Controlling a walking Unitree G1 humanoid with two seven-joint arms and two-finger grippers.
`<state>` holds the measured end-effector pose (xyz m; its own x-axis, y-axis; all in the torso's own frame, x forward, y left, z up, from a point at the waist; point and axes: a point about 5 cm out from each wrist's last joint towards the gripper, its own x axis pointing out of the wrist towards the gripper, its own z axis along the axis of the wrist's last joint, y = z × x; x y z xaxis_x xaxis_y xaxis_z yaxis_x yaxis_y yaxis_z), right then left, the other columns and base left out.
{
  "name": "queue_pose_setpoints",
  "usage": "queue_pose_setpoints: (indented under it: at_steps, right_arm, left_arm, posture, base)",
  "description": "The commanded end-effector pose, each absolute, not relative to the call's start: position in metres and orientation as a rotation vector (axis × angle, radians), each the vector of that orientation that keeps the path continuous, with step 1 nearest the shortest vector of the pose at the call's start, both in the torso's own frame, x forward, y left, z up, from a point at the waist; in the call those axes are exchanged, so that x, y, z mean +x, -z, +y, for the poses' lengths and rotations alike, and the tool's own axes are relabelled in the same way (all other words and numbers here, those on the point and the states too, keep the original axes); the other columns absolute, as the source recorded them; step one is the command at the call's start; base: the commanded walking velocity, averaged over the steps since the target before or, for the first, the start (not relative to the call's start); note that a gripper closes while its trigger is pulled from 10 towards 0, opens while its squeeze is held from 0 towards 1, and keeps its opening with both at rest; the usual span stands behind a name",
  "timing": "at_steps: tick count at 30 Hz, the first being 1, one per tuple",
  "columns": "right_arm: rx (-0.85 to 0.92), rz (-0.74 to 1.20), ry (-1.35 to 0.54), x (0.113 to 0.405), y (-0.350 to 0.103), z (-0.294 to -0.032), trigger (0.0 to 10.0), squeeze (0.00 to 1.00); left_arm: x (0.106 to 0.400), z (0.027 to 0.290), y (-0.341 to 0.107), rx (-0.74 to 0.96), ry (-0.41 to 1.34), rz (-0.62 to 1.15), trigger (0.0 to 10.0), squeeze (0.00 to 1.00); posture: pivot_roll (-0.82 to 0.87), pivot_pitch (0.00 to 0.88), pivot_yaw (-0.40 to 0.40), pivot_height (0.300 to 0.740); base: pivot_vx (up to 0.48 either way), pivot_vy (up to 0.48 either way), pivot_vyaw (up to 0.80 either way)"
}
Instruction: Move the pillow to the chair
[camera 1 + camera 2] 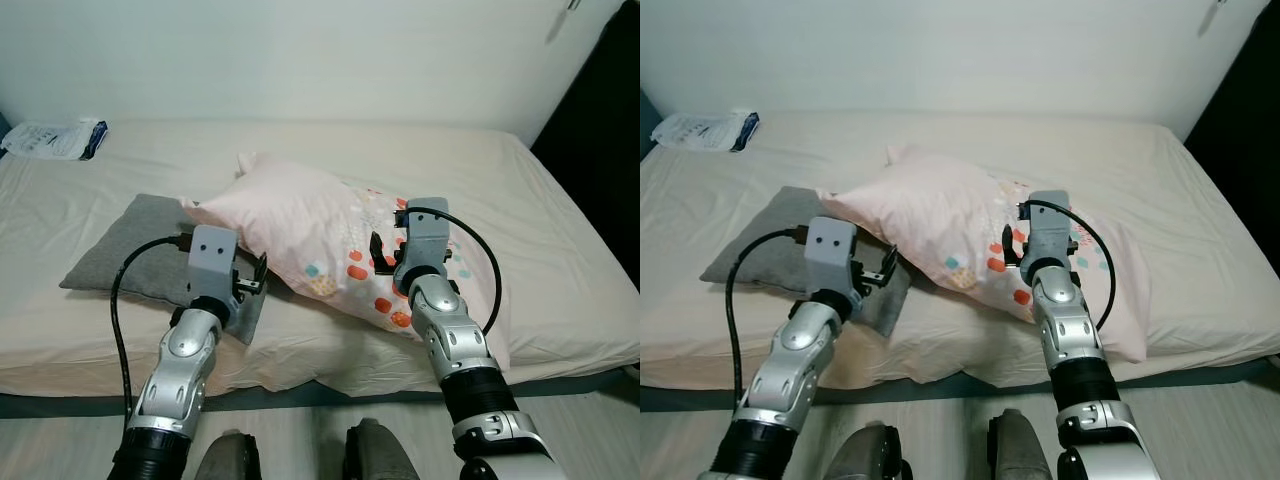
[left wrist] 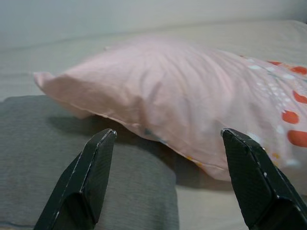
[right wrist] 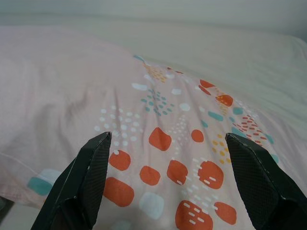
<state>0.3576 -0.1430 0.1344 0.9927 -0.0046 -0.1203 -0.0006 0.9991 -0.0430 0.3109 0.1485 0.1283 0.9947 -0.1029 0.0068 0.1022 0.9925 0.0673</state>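
Since the pink pillow (image 1: 330, 240) looks soft and light, we hold left gripper (image 2: 165, 177) and right gripper (image 3: 172, 182) wide open, empty, favouring its three and nine o'clock edges

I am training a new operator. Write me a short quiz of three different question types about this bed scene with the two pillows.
1. True or false: the pink patterned pillow lies partly on top of the grey pillow.
2. Multiple choice: the right tool is
A. shut on the pink patterned pillow
B. open, above the pink patterned pillow
C. resting on the white package
3. Fill in: the left tool is open and points at the place where the pink patterned pillow meets the ____ pillow.

Key: 1 true; 2 B; 3 grey.

For reference, the white package lies on the bed at the far left corner.
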Motion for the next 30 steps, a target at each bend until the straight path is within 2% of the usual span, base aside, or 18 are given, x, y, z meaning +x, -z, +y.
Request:
queue_pose_setpoints:
  at_steps: [1,9,20,25,30]
  right_arm:
    - [-0.040,0.131,0.001,0.3549,-0.1309,-0.1417,10.0,0.00]
    - [-0.093,0.161,-0.013,0.3557,-0.1296,-0.1395,10.0,0.00]
    - [-0.074,0.166,0.012,0.3474,-0.1268,-0.1405,10.0,0.00]
    - [-0.070,0.166,-0.007,0.3460,-0.1274,-0.1391,10.0,0.00]
    - [-0.084,0.173,-0.039,0.3495,-0.1319,-0.1345,10.0,0.00]
  left_arm:
    - [0.3109,0.1518,-0.1253,0.088,0.097,0.013,10.0,0.00]
    - [0.3123,0.1512,-0.1298,0.118,0.114,0.006,10.0,0.00]
    - [0.3093,0.1558,-0.1277,0.126,0.134,0.031,10.0,0.00]
    - [0.3083,0.1553,-0.1272,0.098,0.117,0.032,10.0,0.00]
    - [0.3048,0.1540,-0.1234,0.087,0.091,0.036,10.0,0.00]
  posture:
    - [-0.02,0.141,-0.032,0.642]
    - [0.00,0.183,-0.025,0.642]
    - [0.00,0.230,0.016,0.642]
    - [0.00,0.232,0.011,0.637]
    - [-0.03,0.233,-0.032,0.618]
  base:
    - [0.000,0.000,0.00]
    - [0.000,0.000,0.00]
    - [0.000,0.000,0.00]
    - [0.000,0.000,0.00]
    - [0.000,0.000,0.00]
